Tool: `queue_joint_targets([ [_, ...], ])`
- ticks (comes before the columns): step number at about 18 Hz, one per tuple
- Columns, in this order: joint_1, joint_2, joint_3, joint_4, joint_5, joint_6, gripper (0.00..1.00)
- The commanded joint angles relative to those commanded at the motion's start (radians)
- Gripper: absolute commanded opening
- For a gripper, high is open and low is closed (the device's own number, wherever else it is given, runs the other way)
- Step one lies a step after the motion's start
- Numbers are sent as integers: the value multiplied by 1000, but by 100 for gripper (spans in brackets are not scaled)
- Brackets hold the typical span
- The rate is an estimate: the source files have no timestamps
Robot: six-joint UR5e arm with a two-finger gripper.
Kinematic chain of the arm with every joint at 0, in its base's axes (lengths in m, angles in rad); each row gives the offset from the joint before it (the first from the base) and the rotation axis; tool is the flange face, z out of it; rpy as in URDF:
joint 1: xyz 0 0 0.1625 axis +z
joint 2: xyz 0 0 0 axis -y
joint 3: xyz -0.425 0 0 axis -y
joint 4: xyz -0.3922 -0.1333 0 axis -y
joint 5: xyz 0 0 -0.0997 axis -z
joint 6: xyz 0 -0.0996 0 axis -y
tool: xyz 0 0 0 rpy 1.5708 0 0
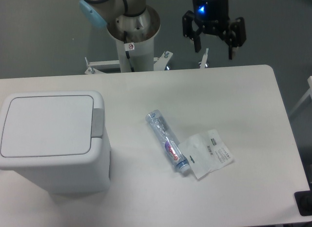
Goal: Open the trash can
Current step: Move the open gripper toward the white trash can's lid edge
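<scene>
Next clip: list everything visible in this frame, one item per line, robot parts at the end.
trash can: one, white, lid shut, grey push-button strip on the lid's right edge, left part of the table.
plastic bottle: one, clear and crushed with a red-and-blue label, lying flat near the table's middle.
plastic packet: one, white with small print, lying flat just right of the bottle's lower end.
table: one, white, fills most of the view.
black object: one, cut off at the table's bottom right corner; cannot identify.
robot base: one, grey-white column, behind the table's far edge.
gripper: one, black with blue light, fingers apart, above the far edge, holding nothing.
</scene>
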Motion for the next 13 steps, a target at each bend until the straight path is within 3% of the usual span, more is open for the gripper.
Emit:
queue_joint_targets([
  [6, -28, -8, 21, 0, -57, -136, 100],
  [10, -75, -20, 35, 2, -194, -467, 100],
  [13, -107, -26, 23, 70, -284, -670, 100],
])
